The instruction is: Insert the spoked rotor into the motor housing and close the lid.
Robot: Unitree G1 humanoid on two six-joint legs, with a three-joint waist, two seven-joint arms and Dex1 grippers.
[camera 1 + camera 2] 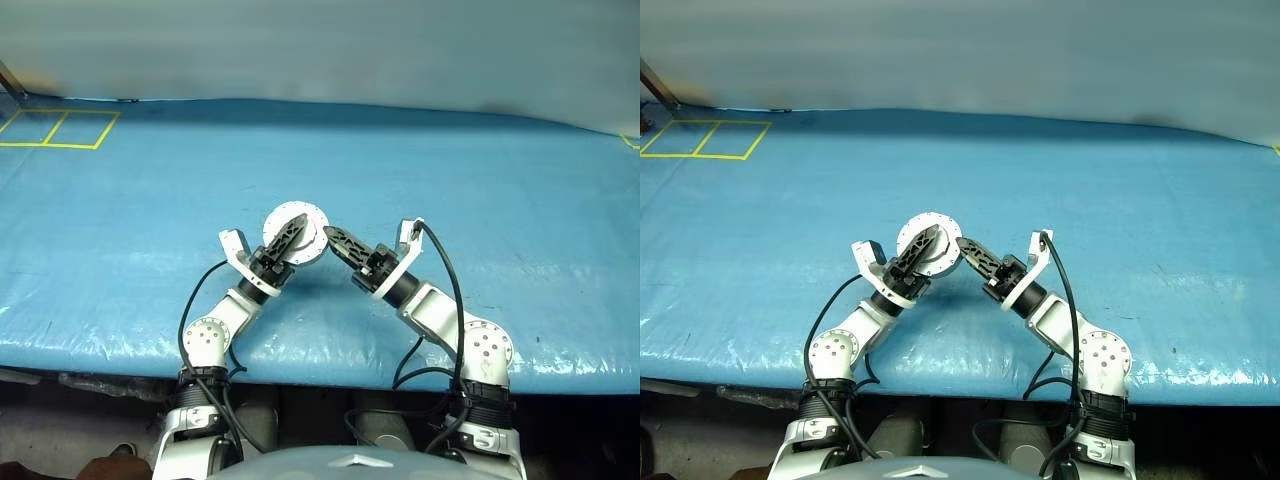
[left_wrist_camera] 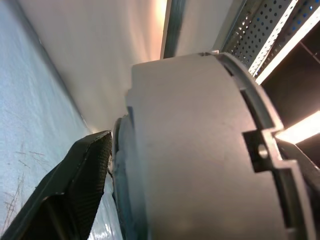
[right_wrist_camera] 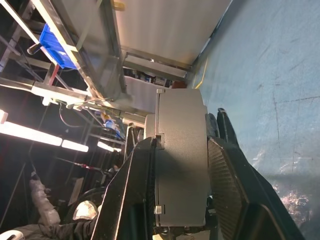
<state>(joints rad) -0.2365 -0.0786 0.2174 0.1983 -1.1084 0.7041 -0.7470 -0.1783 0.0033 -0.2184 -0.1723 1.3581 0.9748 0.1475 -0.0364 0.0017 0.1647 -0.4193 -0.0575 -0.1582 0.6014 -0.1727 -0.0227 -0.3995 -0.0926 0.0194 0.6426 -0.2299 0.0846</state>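
A: What is held up between the two claws?

B: The motor housing [image 1: 297,236], a shallow round case of pale matte silver metal with notches cut into its rim. It is raised above the bench [image 1: 1160,180], which is covered in wrinkled, glossy blue sheeting.

A: How does it sit against each claw?

B: The right claw [image 3: 182,175] pinches it edge-on, one ribbed black finger [image 3: 227,180] on each flat face. The left claw [image 1: 293,237] comes in from the other side; one black finger [image 1: 290,236] lies across the round face turned toward the head camera.

A: Is the left one clamped on it?

B: That cannot be told. In its wrist view the case hides most of the far finger.

A: And the inside?

B: Hidden; the case is shut, and a lid seam shows as a dark gap along the rim.
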